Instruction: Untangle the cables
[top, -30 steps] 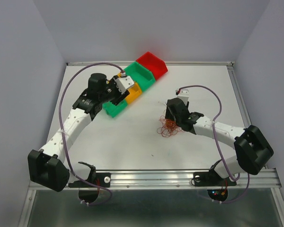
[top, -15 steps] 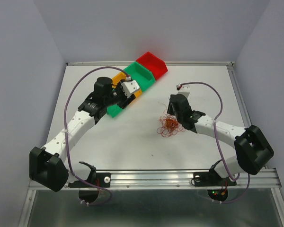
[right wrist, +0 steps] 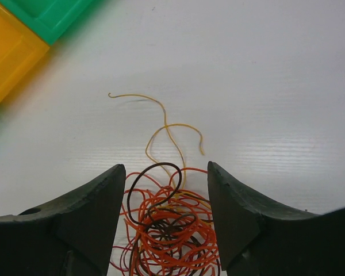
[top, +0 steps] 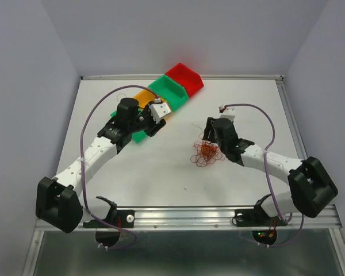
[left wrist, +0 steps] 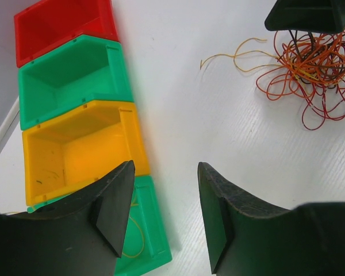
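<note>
Both jaw sets: parted, gripping nothing.
Left gripper (left wrist: 165, 171): over near end of bins (left wrist: 75, 77).
Right gripper (right wrist: 165, 169): straddling tangled cables (right wrist: 171, 233).

Setting: a robotics laboratory test cell. Indicators:
- A white table (top: 161, 172) is enclosed on three sides by plain grey panels (top: 23, 86).
- An aluminium rail (top: 190, 214) along the near edge carries the left arm (top: 95, 152) and the right arm (top: 264, 161).
- A row of coloured plastic bins (top: 171, 91) stands on the table.
- Small lit components (top: 264, 234) below the rail are probably electronics.
</note>
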`<action>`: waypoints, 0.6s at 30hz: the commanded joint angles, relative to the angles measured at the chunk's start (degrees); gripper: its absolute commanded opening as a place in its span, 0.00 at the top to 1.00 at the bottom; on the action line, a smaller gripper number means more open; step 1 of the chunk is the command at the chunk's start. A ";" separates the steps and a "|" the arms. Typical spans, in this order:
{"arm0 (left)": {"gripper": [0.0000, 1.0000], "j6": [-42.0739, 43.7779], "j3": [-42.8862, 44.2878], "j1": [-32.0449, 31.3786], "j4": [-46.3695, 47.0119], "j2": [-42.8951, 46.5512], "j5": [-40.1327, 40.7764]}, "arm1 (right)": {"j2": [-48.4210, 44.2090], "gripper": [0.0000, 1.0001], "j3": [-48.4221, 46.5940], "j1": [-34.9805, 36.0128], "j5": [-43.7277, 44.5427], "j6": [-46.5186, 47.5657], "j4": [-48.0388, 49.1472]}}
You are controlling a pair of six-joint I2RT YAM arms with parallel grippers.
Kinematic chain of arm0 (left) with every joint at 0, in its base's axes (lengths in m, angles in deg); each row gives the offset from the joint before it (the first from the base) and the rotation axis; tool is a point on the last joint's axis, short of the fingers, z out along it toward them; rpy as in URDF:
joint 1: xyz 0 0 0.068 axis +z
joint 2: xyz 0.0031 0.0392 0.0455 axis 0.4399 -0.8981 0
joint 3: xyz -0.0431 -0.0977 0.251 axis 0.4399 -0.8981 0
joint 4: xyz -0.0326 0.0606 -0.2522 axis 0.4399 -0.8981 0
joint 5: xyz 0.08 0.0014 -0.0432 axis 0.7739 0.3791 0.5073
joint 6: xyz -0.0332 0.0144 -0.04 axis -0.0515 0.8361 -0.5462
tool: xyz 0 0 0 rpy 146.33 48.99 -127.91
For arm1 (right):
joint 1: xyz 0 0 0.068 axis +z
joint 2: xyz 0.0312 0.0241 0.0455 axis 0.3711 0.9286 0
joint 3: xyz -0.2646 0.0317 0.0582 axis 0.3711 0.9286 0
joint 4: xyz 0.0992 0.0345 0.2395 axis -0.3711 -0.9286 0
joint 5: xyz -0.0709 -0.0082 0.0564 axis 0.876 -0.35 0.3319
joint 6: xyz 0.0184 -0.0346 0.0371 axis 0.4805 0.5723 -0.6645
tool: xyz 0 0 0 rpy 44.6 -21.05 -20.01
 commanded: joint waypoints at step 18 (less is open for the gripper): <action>0.41 -0.73 -2.26 -0.52 2.87 1.96 -1.22 | -10.25 0.37 7.69 -0.17 -1.70 -1.47 -1.36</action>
